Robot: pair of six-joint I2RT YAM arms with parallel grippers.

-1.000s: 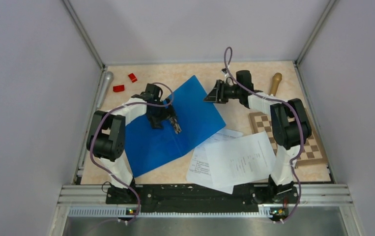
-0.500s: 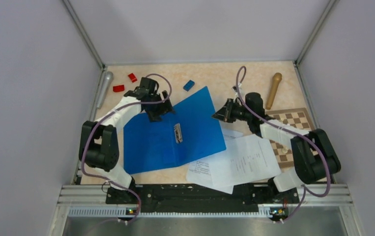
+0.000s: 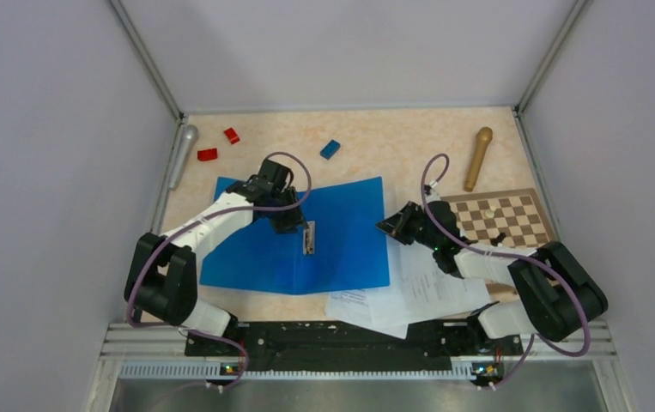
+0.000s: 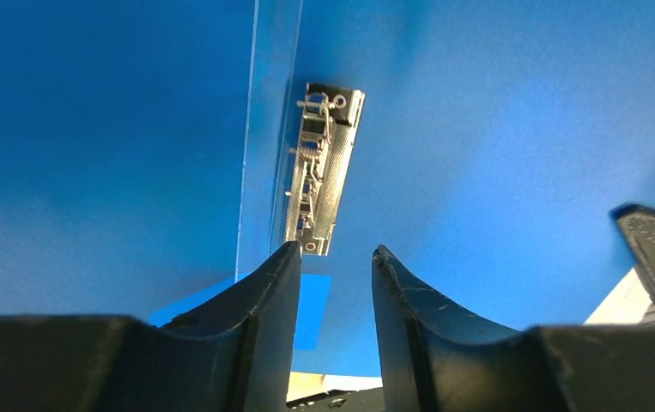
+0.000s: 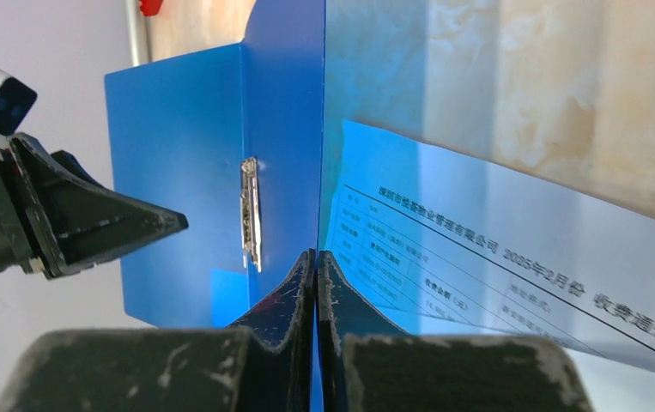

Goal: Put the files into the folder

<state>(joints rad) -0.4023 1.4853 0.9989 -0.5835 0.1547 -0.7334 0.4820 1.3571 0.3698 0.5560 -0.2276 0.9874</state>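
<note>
The right end effector [image 5: 316, 255] pinches the folder [image 3: 341, 249] at its right edge. The left end effector [image 4: 335, 253], narrowly parted and empty, should centre squarely over the metal clip [image 4: 324, 163].

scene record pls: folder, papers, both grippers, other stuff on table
folder: blue, lying open mid-table, right cover lifted, inside up
clip: metal, along the fold, no sheets in it
papers: loose white sheets on the table, at the folder's near right corner, not inside
left gripper: jaws apart, just short of the clip, holding nothing
right gripper: closed on the folder's right edge
other: chessboard, wooden stick, blue block, red blocks, metal rod
</note>
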